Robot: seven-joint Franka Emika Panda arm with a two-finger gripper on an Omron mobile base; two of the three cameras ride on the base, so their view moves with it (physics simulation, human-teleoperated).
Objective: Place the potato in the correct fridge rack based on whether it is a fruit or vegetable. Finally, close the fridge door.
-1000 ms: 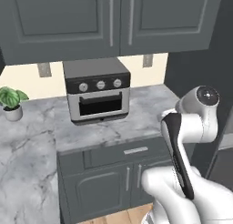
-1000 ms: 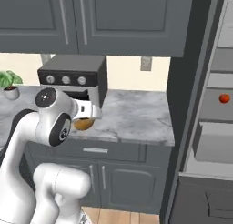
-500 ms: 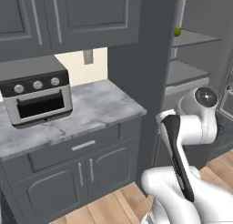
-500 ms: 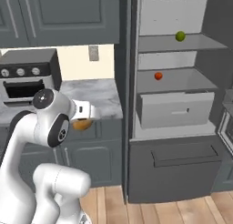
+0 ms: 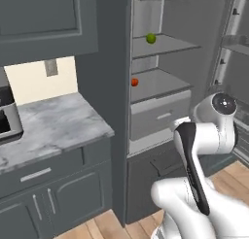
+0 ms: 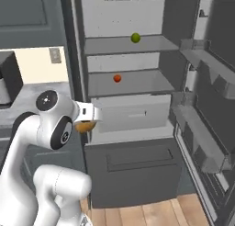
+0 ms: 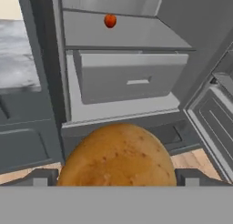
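**Potato carried to the open fridge**

The jaws (image 7: 116,184) stand wide, clamped on the potato (image 7: 117,157), held low before the fridge. The fridge door (image 6: 215,82) hangs open so the upper fridge rack (image 6: 131,45), bearing a green ball (image 6: 135,37), can be reached.

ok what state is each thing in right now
fridge door: swung wide open
drawer: shut
potato: held in the hand, short of the fridge
green ball: resting on upper rack
red ball: resting on lower shelf
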